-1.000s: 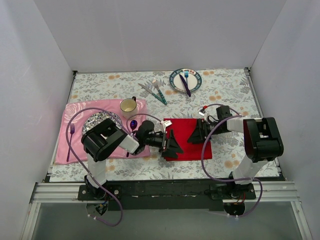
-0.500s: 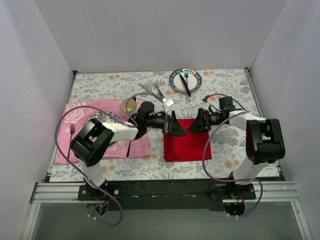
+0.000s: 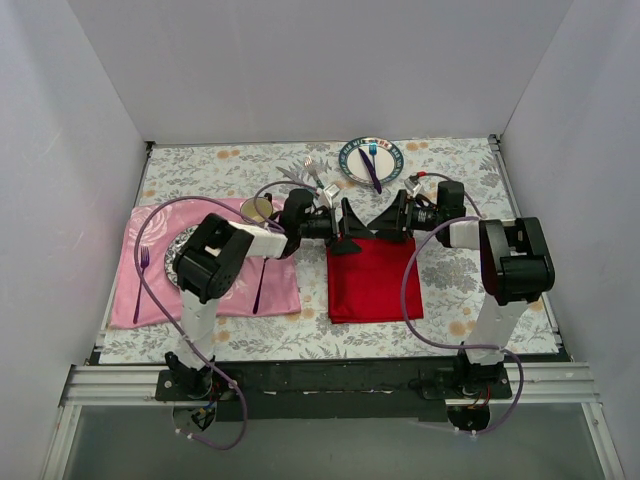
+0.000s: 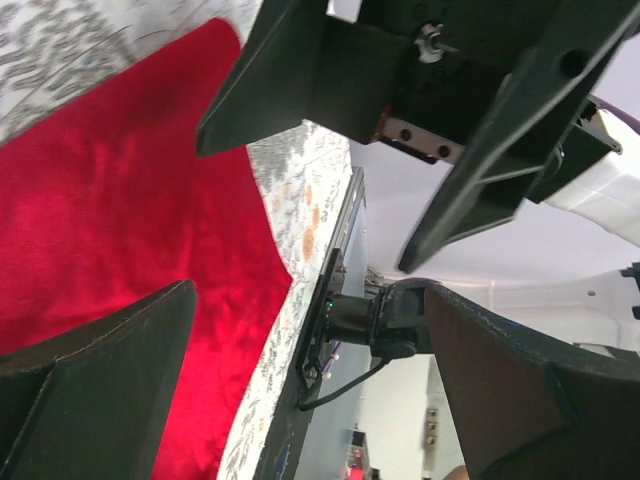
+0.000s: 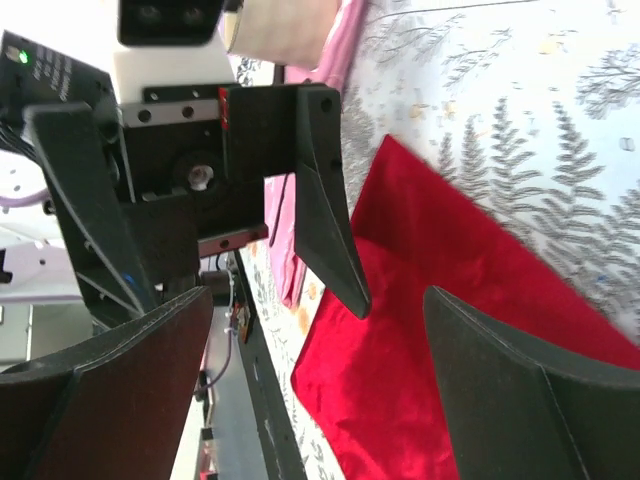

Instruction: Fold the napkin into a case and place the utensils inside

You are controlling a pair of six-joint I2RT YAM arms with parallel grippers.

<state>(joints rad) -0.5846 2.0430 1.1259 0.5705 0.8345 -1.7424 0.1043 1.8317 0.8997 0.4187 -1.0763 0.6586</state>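
Note:
The red napkin [image 3: 372, 282] lies flat on the flowered tablecloth; it also shows in the left wrist view as the napkin [image 4: 120, 230] and in the right wrist view as the napkin [image 5: 450, 330]. My left gripper [image 3: 350, 230] and right gripper [image 3: 386, 222] face each other, tips close, just over its far edge. The left gripper [image 4: 310, 300] is open with nothing in it. So is the right gripper [image 5: 318, 300]. The teal-handled utensils [image 3: 311, 178] lie on the cloth behind the left wrist, partly hidden by it.
A round plate [image 3: 388, 172] with a blue fork and a purple knife sits at the back. On the left a pink placemat [image 3: 140, 290] carries a cup [image 3: 256, 209], a patterned plate, a purple fork [image 3: 143, 272] and a purple spoon [image 3: 258, 292].
Both grippers have moved away from the napkin's middle toward its far edge, staying open. The napkin has not moved.

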